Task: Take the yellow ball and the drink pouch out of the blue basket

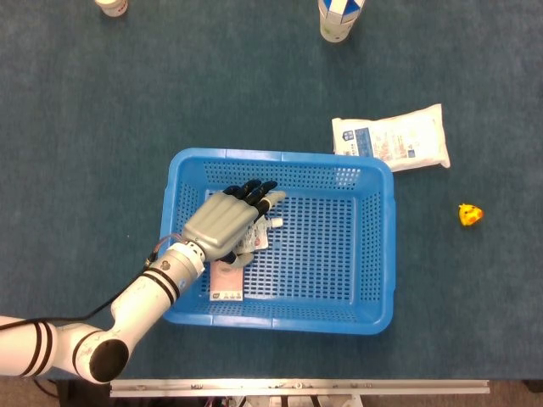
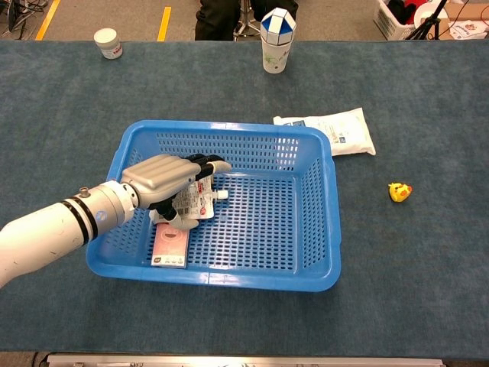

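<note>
The blue basket [image 1: 373, 254] [image 2: 321, 222] sits mid-table. Over its left half, my left hand [image 1: 222, 225] [image 2: 163, 179] grips the drink pouch [image 1: 255, 241] [image 2: 197, 201], a pale printed pouch whose white spout points right. The pouch is tilted and looks slightly raised off the basket floor. A small yellow object [image 1: 470, 214] [image 2: 399, 191], perhaps the ball, lies on the table to the right, outside the basket. My right hand shows in neither view.
A pink flat packet [image 1: 226, 285] [image 2: 168, 247] lies in the basket's front left corner under my hand. A white bag [image 1: 392, 138] [image 2: 327, 131] lies behind the basket's right corner. A blue-and-white cup [image 1: 338, 17] [image 2: 277, 30] and a small white jar [image 1: 111, 7] [image 2: 108, 43] stand far back.
</note>
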Robot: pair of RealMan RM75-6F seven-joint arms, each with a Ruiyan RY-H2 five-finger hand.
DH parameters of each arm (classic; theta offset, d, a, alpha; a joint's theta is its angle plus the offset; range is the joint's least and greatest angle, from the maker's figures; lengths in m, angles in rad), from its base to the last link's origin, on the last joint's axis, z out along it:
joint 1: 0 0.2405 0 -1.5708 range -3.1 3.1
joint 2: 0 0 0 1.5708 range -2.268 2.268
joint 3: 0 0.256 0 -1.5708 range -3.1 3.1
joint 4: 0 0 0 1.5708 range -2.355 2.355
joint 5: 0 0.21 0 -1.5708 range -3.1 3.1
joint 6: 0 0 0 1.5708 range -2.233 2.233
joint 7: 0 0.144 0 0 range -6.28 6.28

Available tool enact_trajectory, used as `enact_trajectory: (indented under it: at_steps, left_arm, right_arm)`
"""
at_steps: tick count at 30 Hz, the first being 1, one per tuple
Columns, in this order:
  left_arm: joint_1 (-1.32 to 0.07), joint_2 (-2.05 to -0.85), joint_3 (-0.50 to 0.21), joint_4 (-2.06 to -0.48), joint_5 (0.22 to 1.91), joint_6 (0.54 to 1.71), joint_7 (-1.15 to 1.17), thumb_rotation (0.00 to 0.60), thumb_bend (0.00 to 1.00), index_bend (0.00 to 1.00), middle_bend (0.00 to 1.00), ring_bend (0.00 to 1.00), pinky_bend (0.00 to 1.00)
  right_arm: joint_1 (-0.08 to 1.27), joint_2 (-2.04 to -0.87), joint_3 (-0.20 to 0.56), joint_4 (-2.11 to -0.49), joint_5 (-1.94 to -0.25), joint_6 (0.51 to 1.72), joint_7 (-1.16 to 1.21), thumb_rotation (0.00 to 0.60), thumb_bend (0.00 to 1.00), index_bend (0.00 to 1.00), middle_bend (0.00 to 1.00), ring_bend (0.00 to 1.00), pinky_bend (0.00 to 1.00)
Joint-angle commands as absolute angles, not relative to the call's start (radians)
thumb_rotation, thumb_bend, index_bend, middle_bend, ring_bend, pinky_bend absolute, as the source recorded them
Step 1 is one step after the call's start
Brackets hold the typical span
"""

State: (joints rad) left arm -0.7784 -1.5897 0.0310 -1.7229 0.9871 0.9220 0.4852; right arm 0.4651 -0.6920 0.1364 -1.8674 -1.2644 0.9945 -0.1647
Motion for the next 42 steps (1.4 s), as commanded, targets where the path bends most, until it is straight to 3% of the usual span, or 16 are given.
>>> enact_trajectory:
  at_steps: [1, 8, 13, 29, 42]
  left_arm:
    - [-0.777, -1.594, 0.03, -1.718, 0.989, 0.922, 0.485, 0.6, 0.27, 0.02, 0.05, 0.01, 0.32]
    - [-0.773, -1.592, 0.02, -1.71, 1.001, 0.922, 0.475, 0.6, 0.27, 0.24, 0.21, 0.17, 0.49]
    - [-0.768, -1.577, 0.022, -1.723, 1.016, 0.927, 0.474, 0.6, 0.27, 0.31, 0.28, 0.23, 0.54]
    - [-0.758, -1.489, -0.009, -1.833, 1.084, 0.933, 0.405, 0.6, 0.27, 0.33, 0.32, 0.26, 0.58]
    - [-0.745, -1.377, -0.08, -1.937, 1.129, 0.976, 0.316, 0.6, 0.27, 0.33, 0.32, 0.26, 0.58]
  right_arm:
    - [0.466, -0.693, 0.138, -1.866, -1.261, 0.993, -0.165, 0.6, 0.22, 0.06, 0.27, 0.16, 0.37]
    - [0.468, -0.696, 0.14, -1.866, -1.258, 0.99, -0.166, 0.6, 0.22, 0.06, 0.27, 0.16, 0.37]
    - [0.469, -0.698, 0.142, -1.87, -1.254, 0.993, -0.17, 0.6, 0.22, 0.06, 0.27, 0.16, 0.37]
    - [0.472, -0.706, 0.147, -1.879, -1.249, 0.999, -0.18, 0.6, 0.22, 0.06, 0.28, 0.16, 0.37]
    - [0.478, -0.716, 0.149, -1.872, -1.241, 0.991, -0.182, 0.6, 0.22, 0.06, 0.28, 0.16, 0.37]
